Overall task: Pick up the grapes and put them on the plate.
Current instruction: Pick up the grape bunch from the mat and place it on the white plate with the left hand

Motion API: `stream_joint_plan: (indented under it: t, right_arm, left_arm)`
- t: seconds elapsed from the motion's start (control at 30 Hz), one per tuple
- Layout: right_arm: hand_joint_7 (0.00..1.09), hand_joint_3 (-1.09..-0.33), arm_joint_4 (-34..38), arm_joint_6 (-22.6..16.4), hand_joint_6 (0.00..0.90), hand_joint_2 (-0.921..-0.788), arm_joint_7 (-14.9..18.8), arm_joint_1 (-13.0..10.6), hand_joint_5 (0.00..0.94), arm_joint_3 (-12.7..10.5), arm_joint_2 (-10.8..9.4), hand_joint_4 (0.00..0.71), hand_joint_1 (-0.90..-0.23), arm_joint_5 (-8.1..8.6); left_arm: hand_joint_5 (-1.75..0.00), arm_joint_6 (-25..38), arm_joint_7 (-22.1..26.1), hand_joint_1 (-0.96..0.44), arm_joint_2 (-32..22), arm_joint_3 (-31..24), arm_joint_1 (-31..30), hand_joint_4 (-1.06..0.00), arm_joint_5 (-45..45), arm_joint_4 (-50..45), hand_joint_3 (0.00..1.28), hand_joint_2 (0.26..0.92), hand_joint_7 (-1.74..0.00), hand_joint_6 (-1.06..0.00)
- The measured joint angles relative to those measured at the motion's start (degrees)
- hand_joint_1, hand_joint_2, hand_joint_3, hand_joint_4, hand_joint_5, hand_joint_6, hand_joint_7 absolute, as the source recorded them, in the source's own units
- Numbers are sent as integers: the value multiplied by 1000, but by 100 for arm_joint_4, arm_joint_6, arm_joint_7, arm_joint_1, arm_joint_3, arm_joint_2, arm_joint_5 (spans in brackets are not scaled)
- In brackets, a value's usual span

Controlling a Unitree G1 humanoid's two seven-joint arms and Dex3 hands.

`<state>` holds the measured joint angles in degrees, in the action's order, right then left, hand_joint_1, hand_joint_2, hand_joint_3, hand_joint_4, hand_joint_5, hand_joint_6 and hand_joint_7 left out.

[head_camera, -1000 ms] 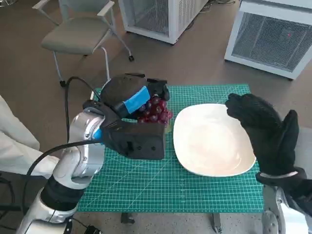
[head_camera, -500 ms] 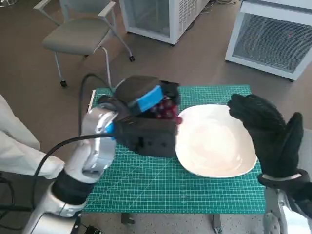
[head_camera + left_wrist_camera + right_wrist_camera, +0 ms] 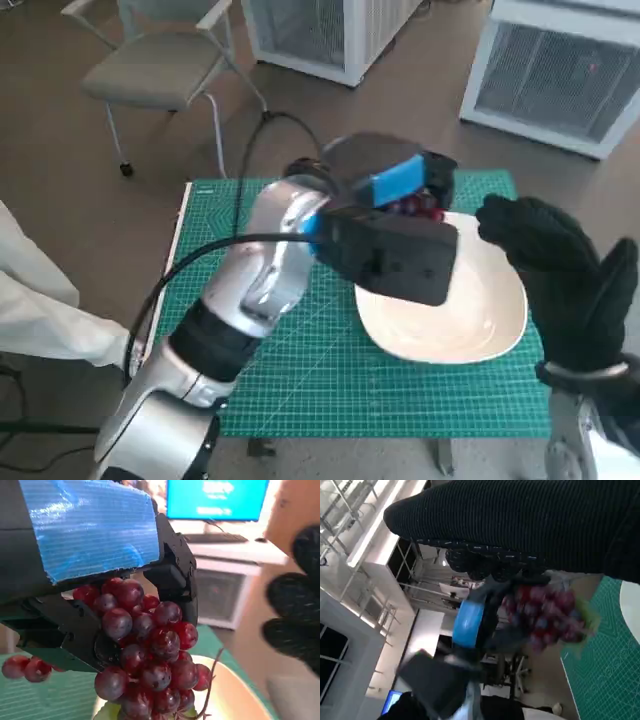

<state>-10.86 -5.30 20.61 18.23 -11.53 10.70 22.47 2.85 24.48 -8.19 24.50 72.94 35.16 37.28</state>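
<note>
My left hand (image 3: 385,180) grips a bunch of dark red grapes (image 3: 415,207) and holds it in the air over the far left part of the white plate (image 3: 470,320). In the left wrist view the grapes (image 3: 150,655) hang from the black fingers (image 3: 172,575), with the plate (image 3: 235,700) below them. The right wrist view shows the left hand (image 3: 470,625) and the grapes (image 3: 545,612) raised above the green mat (image 3: 605,660). Over the plate's right side my gloved right hand (image 3: 560,280) hangs open, holding nothing.
The plate lies on a green cutting mat (image 3: 280,380) that covers the small table. A grey chair (image 3: 160,70) stands on the floor at the far left. White cabinets (image 3: 560,70) stand beyond the table. A black cable (image 3: 190,270) trails along my left arm.
My left hand has carried the grapes to the right, from the mat left of the plate to above the plate's far left part. The right hand has stayed about where it was.
</note>
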Motion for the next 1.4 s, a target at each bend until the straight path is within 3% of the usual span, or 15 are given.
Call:
stream_joint_plan:
  t: [0.37,0.73,0.87,0.93,1.03,1.1,1.23,1.4]
  right_arm:
    - [982,-597,-138,6,267,-921,-200,-159,820,-75,-2,473,-329,-16]
    - [975,-598,-237,29,274,-921,-342,-219,811,-69,-3,478,-330,-20]
    - [973,-598,-244,31,274,-921,-372,-236,809,-62,-3,479,-330,-24]
    - [972,-598,-244,31,275,-921,-384,-242,808,-56,-4,479,-330,-29]
    - [972,-598,-243,31,275,-921,-393,-246,807,-48,-4,479,-330,-32]
    - [971,-598,-242,31,275,-921,-395,-247,807,-42,-4,480,-331,-36]
    - [971,-597,-237,30,276,-921,-397,-246,805,-27,-4,481,-333,-41]
    - [970,-594,-217,30,277,-921,-397,-246,804,-16,-4,482,-338,-40]
  left_arm:
    - [-1115,-525,-184,0,469,80,451,-785,-52,1191,39,909,-1092,-646]
    - [-1404,-632,-276,2,620,134,553,-620,-54,1585,91,920,-942,-679]
    - [-1447,-636,-276,1,648,125,554,-572,-116,1717,144,921,-1029,-601]
    - [-1260,-638,-276,-23,657,112,554,-485,-167,1785,154,904,-974,-479]
    - [-576,-638,-271,-118,670,65,554,-244,-246,1886,86,855,-521,-279]
    - [-267,-639,-268,-194,686,13,555,-127,-332,1970,43,832,-286,-212]
    - [-61,-648,-268,-348,714,-35,555,-29,-440,2142,13,808,-117,-159]
    - [-9,-708,-305,-475,714,-29,546,-4,-453,2256,8,811,-66,-145]
